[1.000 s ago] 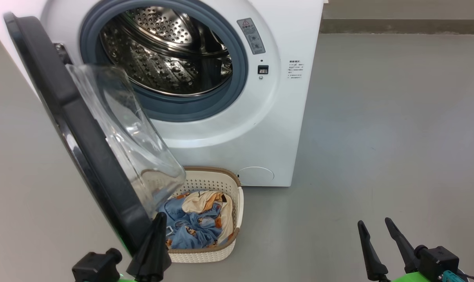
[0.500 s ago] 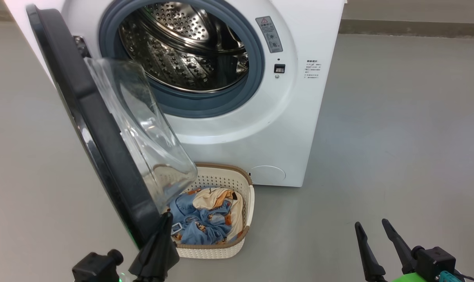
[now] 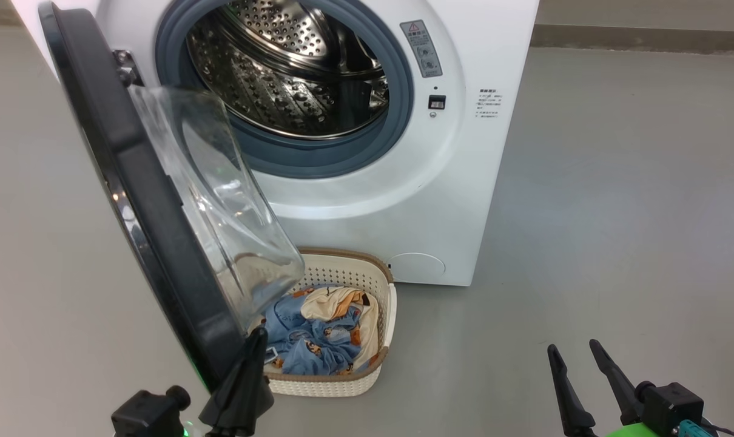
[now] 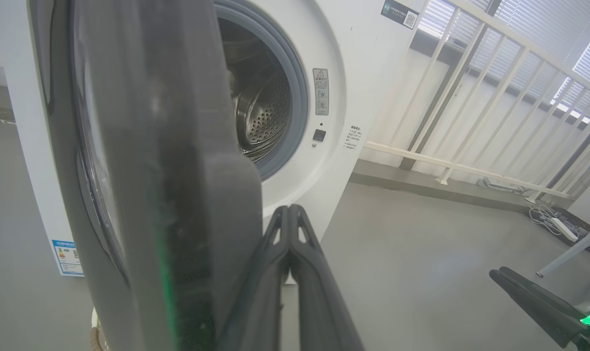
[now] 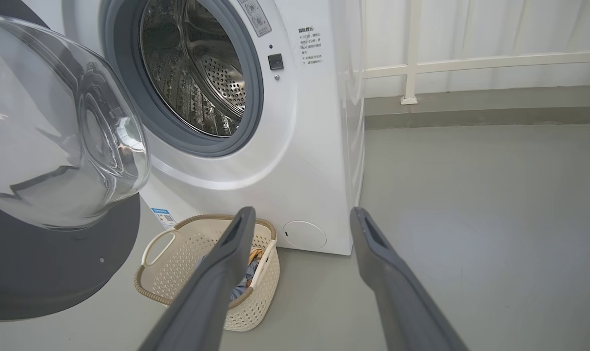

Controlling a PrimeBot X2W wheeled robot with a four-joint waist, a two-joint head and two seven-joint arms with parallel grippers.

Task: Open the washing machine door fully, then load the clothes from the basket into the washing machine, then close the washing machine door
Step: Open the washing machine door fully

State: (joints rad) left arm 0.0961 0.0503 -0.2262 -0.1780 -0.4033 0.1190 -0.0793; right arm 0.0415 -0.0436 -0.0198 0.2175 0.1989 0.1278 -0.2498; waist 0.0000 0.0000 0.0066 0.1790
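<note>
The washing machine door (image 3: 142, 200) stands swung open at the left. Just beside its lower edge is the left gripper (image 3: 256, 337), jaws pressed together, holding nothing. The basket (image 3: 384, 274) sits on the floor against the washing machine (image 3: 458, 182), with the clothes (image 3: 318, 343) inside. At the right, the right gripper (image 3: 572, 346) hovers, jaws apart and empty.

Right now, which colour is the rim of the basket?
Brown, with a woven look, above cream-white perforated walls. The basket rim shows best in the head view.

The washing machine door (image 3: 142, 200) hides the basket's (image 3: 349, 273) left side; the washing machine's (image 3: 464, 182) top is cut off.
</note>
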